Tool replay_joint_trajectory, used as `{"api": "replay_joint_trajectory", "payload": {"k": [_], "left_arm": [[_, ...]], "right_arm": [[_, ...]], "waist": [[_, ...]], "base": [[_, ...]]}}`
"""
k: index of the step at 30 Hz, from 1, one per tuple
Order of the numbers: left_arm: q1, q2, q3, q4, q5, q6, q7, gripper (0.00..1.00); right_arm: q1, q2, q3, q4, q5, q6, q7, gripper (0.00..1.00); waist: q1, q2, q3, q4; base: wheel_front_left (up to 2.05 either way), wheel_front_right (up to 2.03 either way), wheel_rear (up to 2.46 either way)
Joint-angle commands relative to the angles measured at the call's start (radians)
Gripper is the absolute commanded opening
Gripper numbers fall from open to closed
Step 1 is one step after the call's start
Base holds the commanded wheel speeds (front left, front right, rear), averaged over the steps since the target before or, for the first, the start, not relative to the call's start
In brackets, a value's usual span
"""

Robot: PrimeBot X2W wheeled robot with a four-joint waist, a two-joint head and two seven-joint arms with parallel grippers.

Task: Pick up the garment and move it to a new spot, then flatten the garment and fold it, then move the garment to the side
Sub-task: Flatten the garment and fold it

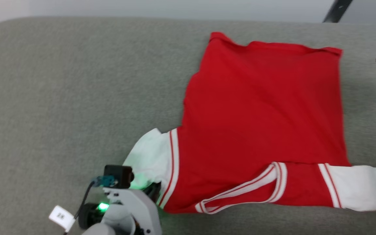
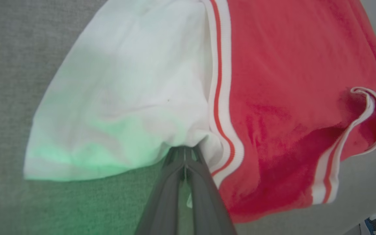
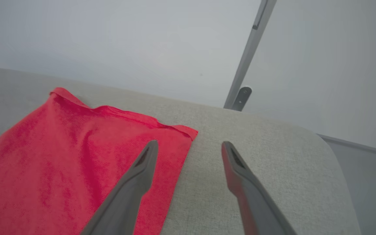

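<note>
Lying spread on the grey upholstered surface [image 1: 77, 98], the garment [image 1: 263, 114] is seen from the head, red body flat and white sleeves nearest. At the left wrist, the left gripper [image 2: 184, 153] is clamped on one white sleeve. At the right wrist, the right gripper [image 3: 189, 147] is held empty, fingers apart, above the garment's edge — pale wall [image 3: 142, 42] and metal pole [image 3: 250, 52] behind.
</note>
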Motion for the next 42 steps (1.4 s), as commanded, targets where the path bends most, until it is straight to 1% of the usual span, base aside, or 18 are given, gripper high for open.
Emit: {"api": "replay_joint_trajectory", "payload": {"k": [1,6,9,11,15,19,21,24,25,26,29,31,33,38,42], "left_arm": [[-0.019,-0.01,-0.005,0.004,0.006,-0.008,0.003,0.0],[-0.07,-0.051,-0.029,0.033,0.012,-0.042,0.007,0.0],[-0.093,-0.073,-0.043,0.057,0.015,-0.059,0.003,0.0],[-0.111,-0.088,-0.051,0.074,0.017,-0.072,0.0,0.0],[-0.142,-0.117,-0.065,0.103,0.018,-0.094,-0.004,0.0],[-0.166,-0.139,-0.072,0.134,0.017,-0.109,-0.008,0.0],[-0.177,-0.149,-0.073,0.149,0.014,-0.117,-0.011,0.0],[-0.19,-0.158,-0.069,0.171,0.011,-0.117,-0.018,0.0],[-0.194,-0.159,-0.067,0.18,0.012,-0.119,-0.02,0.0],[-0.195,-0.16,-0.065,0.186,0.01,-0.121,-0.024,0.0],[-0.191,-0.156,-0.056,0.204,0.005,-0.119,-0.031,0.0],[-0.183,-0.149,-0.049,0.213,0.001,-0.116,-0.036,0.0],[-0.177,-0.139,-0.043,0.219,-0.001,-0.111,-0.038,0.0],[-0.157,-0.114,-0.021,0.221,-0.013,-0.089,-0.045,0.0],[-0.131,-0.099,-0.005,0.212,-0.028,-0.08,-0.053,0.0]], "right_arm": [[-0.044,-0.012,0.018,0.038,0.001,-0.001,0.027,1.0],[-0.224,-0.06,0.094,0.229,0.003,-0.001,0.168,1.0],[-0.305,-0.084,0.128,0.321,0.007,-0.001,0.25,1.0],[-0.351,-0.096,0.134,0.38,0.006,-0.001,0.294,1.0],[-0.422,-0.103,0.105,0.498,-0.026,-0.001,0.37,1.0],[-0.465,-0.087,0.043,0.604,-0.08,-0.001,0.425,1.0],[-0.474,-0.085,0.008,0.644,-0.109,-0.001,0.422,1.0],[-0.452,-0.055,-0.043,0.712,-0.145,-0.001,0.392,1.0],[-0.443,-0.04,-0.054,0.73,-0.153,-0.001,0.377,0.45],[-0.438,-0.028,-0.071,0.748,-0.155,0.0,0.363,0.0],[-0.425,0.013,-0.069,0.778,-0.174,0.002,0.356,0.0],[-0.437,0.019,-0.069,0.773,-0.181,0.002,0.346,0.0],[-0.451,0.034,-0.048,0.75,-0.169,0.004,0.347,0.0],[-0.44,0.02,0.018,0.683,-0.113,0.003,0.368,0.0],[-0.365,-0.013,0.084,0.598,-0.037,0.001,0.408,0.0]], "waist": [[0.0,-0.0001,0.066,0.073],[0.0,-0.0001,0.122,0.145],[0.0,-0.0001,0.147,0.184],[0.0,-0.0001,0.165,0.206],[0.0,-0.0001,0.2,0.245],[0.0,-0.0001,0.23,0.272],[0.0,-0.0001,0.243,0.287],[0.0,-0.0001,0.255,0.303],[0.0,-0.0001,0.257,0.305],[0.0,-0.0001,0.258,0.306],[0.0,-0.0001,0.246,0.298],[0.0,-0.0001,0.23,0.286],[0.0,-0.0001,0.213,0.27],[0.0,-0.0001,0.162,0.217],[0.0,-0.0001,0.118,0.165]], "base": [[0.0,0.0,0.0],[0.0,0.0,0.0],[0.0,0.0,0.0],[0.0,0.0,0.0],[0.0,0.0,0.0],[0.0,0.0,0.0],[0.0,0.0,0.0],[0.0,0.0,0.0],[0.0,0.0,0.0],[0.0,0.0,0.0],[0.0,0.0,0.0],[0.0,0.0,0.0],[0.0,0.0,0.0],[0.0,0.0,0.0],[0.0,0.0,0.0]]}}
